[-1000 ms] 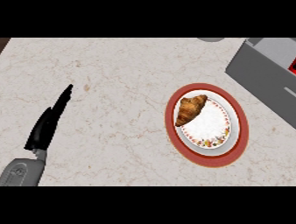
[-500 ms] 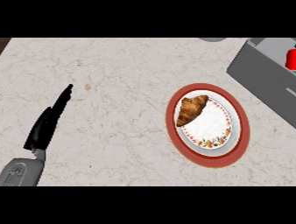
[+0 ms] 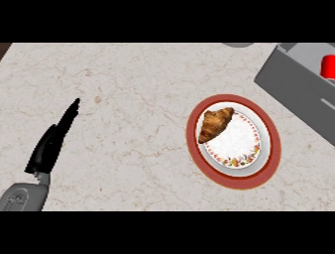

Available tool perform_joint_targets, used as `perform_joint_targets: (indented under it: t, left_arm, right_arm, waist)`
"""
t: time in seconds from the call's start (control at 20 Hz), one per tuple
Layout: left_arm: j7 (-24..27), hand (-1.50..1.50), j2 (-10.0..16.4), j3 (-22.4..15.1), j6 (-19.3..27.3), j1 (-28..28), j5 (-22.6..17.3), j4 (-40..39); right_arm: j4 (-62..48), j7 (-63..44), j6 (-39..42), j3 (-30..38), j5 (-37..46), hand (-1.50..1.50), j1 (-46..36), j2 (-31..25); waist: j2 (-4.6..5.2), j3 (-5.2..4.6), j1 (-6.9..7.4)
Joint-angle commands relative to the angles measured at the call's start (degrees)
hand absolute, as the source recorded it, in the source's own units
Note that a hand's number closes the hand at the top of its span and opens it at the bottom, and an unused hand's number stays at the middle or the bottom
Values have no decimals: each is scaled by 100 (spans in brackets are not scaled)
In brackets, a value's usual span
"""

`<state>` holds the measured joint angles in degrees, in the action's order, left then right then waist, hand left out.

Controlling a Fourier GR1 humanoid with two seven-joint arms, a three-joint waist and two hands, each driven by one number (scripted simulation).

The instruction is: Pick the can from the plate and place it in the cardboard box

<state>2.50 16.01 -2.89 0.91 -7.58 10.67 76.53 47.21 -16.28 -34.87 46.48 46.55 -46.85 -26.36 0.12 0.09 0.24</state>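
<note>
Red can [image 3: 331, 67] inside the grey box [image 3: 296, 85] — plate [image 3: 236, 184] with croissant [image 3: 216, 124] nearby

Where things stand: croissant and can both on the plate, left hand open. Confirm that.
One error: the head view shows the can in the box, not on the plate. The croissant is on the plate and the left hand is open.

You get bright, even light across the whole counter [image 3: 127, 99]; the marble reads pale from left to right. The left hand [image 3: 50, 144] shows as a flat black shape with little shading. The cardboard box [image 3: 302, 94] wall at far right is uniform mid grey. The plate [image 3: 269, 163] rim goes slightly darker along its near-left edge.
</note>
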Motion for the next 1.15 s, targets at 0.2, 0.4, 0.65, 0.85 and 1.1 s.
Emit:
perform_joint_targets:
  t: [0.2,0.4,0.65,0.85,1.1]
  left_arm:
    - [67,0,-2,104,-71,133,26,-3]
    - [-185,0,-171,100,20,-104,89,-71]
    - [309,0,-157,287,-1,-334,155,-666]
    - [322,0,-239,65,-27,291,265,-50]
    - [-25,0,-171,201,-207,87,152,110]
  right_arm:
    - [820,1419,-197,483,-1477,-150,1155,-5]
    - [1463,1668,-116,692,-1989,-150,1838,47]
    - [2274,1792,-105,687,-2473,-150,2660,421]
    - [1919,2323,80,851,-2952,-150,3026,244]
    - [1767,2604,382,926,-3271,-150,3517,161]
  waist:
    - [-19,-6,-40]
    - [-27,-7,-77]
    - [-18,-12,-96]
    - [-14,-7,-31]
    - [-12,-3,-24]
